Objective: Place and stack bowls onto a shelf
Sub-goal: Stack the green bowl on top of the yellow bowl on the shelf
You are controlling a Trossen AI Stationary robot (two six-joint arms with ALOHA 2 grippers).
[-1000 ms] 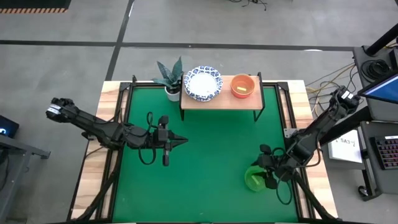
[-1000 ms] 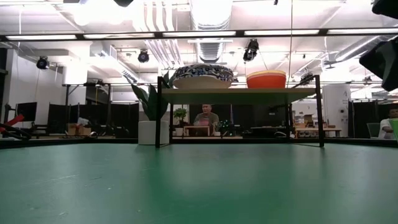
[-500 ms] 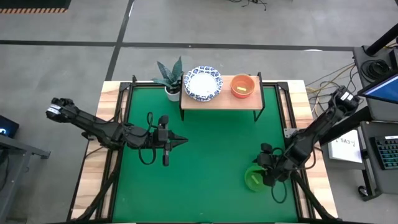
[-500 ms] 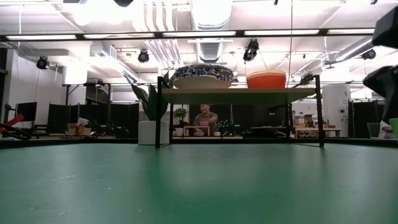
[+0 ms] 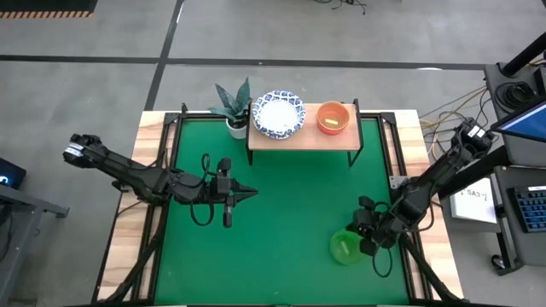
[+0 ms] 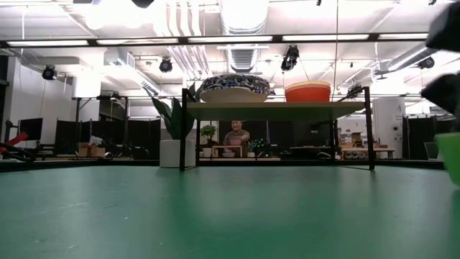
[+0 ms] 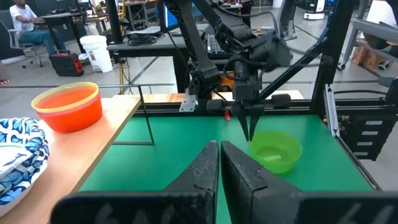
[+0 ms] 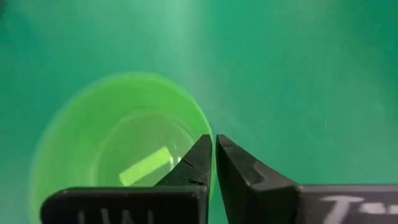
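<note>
While the left gripper (image 5: 247, 194) waits clenched, the right gripper's (image 5: 364, 246) jaws pinch the green bowl's (image 5: 345, 247) rim.

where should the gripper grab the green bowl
By its thin rim, coming down from above with one finger inside and one outside the wall. The green bowl sits upright and open on the green mat, too wide to span. The right gripper already pinches the rim on its own side, jaws nearly closed over the wall.
</note>
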